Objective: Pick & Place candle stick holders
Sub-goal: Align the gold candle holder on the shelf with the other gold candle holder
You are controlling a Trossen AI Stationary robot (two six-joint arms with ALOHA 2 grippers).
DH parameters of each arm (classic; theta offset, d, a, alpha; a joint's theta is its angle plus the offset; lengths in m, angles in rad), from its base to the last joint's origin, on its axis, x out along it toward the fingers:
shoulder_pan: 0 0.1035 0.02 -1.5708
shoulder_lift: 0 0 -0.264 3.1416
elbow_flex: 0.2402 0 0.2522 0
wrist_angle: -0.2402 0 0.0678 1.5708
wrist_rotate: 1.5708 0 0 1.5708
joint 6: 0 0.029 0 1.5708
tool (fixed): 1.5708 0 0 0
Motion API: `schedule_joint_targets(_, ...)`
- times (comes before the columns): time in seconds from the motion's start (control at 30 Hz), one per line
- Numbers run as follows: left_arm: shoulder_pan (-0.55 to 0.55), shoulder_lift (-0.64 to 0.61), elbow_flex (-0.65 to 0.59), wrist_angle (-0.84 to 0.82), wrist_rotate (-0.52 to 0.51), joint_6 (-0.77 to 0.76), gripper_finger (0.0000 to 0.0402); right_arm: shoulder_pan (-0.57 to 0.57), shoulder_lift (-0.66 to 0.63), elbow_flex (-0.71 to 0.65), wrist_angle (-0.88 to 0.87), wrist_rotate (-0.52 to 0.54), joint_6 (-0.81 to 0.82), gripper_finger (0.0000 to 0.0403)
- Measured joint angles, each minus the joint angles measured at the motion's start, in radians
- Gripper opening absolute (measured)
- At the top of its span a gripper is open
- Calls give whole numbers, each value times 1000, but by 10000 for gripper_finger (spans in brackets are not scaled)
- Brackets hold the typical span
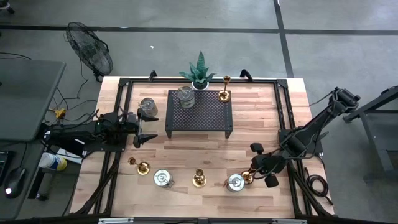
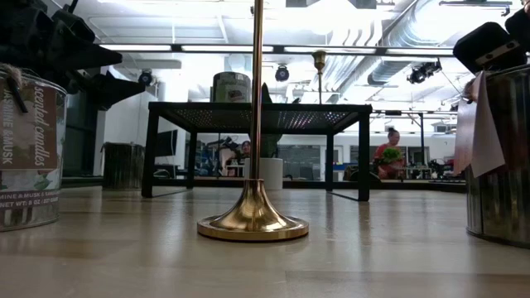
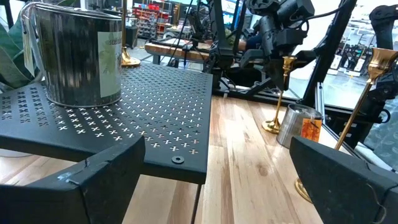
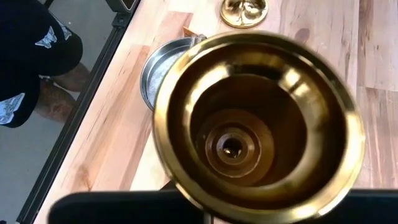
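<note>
Along the near edge stand brass candle stick holders (image 1: 142, 167) (image 1: 199, 179) and silvery round ones (image 1: 163, 178) (image 1: 235, 182). My right gripper (image 1: 254, 173) is shut on another brass holder (image 1: 248, 178) at the near right; its cup (image 4: 258, 124) fills the right wrist view. A third silvery holder (image 1: 185, 96) and a brass one (image 1: 224, 93) stand on the black rack (image 1: 199, 115). One more silvery holder (image 1: 148, 107) stands on the table at the left. Beside it my left gripper (image 1: 144, 127) waits open, level, holding nothing. My right gripper holds the brass holder at its top end, at or just under the cup (image 3: 288, 62); the cup itself hides the exact place in the right wrist view. The fingers slant down from the table's right. The stem (image 3: 281, 93) stands nearly upright, and its round base (image 3: 272, 126) appears to rest on the table.
A spiky green plant (image 1: 200, 70) in a white pot stands behind the rack. A black frame (image 1: 283, 118) runs around the table's edges. People show in the room beyond the table in the low view.
</note>
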Motion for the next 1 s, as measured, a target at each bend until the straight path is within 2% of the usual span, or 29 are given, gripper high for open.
schedule_joint_targets(0.23, 0, 0, -1, 0, 0, 0, 392, -46, -76, 0, -64, -6, 51, 6)
schedule_joint_targets(0.4, 0, 0, -1, 0, 0, 0, 392, -134, -158, 20, -132, -8, 48, 6)
schedule_joint_targets(0.73, 0, 0, -1, 0, 0, 0, 392, -356, -185, 225, -389, -86, -126, 5)
schedule_joint_targets(1.0, 0, 0, 0, 0, 0, 0, 392, -566, -116, 429, -568, -102, -232, 6)
